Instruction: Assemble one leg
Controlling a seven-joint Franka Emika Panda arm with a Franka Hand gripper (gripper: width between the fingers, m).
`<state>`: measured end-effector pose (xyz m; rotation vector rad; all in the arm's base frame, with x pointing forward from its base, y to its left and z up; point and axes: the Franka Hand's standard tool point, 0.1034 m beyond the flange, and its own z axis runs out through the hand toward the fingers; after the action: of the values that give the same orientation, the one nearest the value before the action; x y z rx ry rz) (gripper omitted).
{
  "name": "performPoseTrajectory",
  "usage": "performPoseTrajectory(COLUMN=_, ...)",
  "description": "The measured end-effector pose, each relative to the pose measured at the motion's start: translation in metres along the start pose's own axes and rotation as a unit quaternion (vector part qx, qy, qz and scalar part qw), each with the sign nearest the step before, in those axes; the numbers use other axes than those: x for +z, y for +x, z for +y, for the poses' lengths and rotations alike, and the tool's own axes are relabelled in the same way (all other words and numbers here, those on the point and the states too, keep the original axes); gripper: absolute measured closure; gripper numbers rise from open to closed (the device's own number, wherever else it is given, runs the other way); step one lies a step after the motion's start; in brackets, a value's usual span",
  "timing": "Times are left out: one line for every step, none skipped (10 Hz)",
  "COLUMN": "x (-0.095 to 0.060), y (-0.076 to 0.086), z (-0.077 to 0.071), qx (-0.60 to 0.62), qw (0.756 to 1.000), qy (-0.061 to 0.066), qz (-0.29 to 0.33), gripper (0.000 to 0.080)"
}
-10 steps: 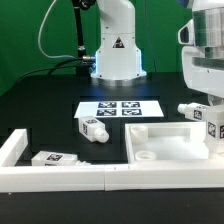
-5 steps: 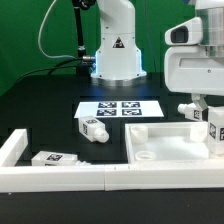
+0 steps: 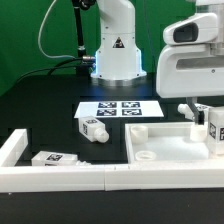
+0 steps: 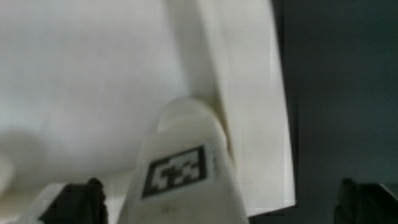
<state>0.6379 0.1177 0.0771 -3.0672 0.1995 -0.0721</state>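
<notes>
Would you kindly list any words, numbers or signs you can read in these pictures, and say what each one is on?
No word or number is legible.
Triangular sign on the robot base: symbol too small to read.
Marker board: black-and-white marker tags, no text.
Loose leg: marker tags only.
Leg in the wrist view: one marker tag, no text.

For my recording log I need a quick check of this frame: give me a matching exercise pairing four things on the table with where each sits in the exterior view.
Things:
1. marker board
2. white tabletop panel
3. leg by the marker board
4. leg lying flat

Places:
A. nearest the exterior view's left, just behind the front white rail
B. flat before the robot base, centre
C. at the marker board's front-left corner
D. toward the exterior view's right, under the end effector

Pairs: 1-B, 2-D, 3-C, 4-A
</notes>
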Motion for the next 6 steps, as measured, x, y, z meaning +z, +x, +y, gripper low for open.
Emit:
performPoseTrajectory(x=0.0012, y=-0.0013, z=-0.0001, qx=0.001, qw=1.0, qy=0.0, qz=0.0, gripper=0.0271)
performPoseTrajectory(x=0.0013, y=-0.0014, z=-0.0003, qx=0.004, qw=1.0, qy=0.0, qz=0.0, gripper=0.0407)
performPoseTrajectory(x=0.0014, y=-0.0013, z=0.0006, qx=0.009, qw=1.0, qy=-0.001, qz=0.0, gripper=0.051)
performPoseTrajectory(x=0.0015, y=-0.001, z=0.002, qx=0.013, qw=1.0, qy=-0.001, qz=0.0, gripper=0.051)
performPoseTrajectory(x=0.0016, y=-0.001, z=0.0022, qx=0.032, qw=0.999, qy=-0.001, qz=0.0, gripper=0.0509)
performPoseTrajectory(x=0.0017, y=-0.001, z=0.0023, qx=0.072, qw=0.997, qy=-0.001, qz=0.0, gripper=0.0509)
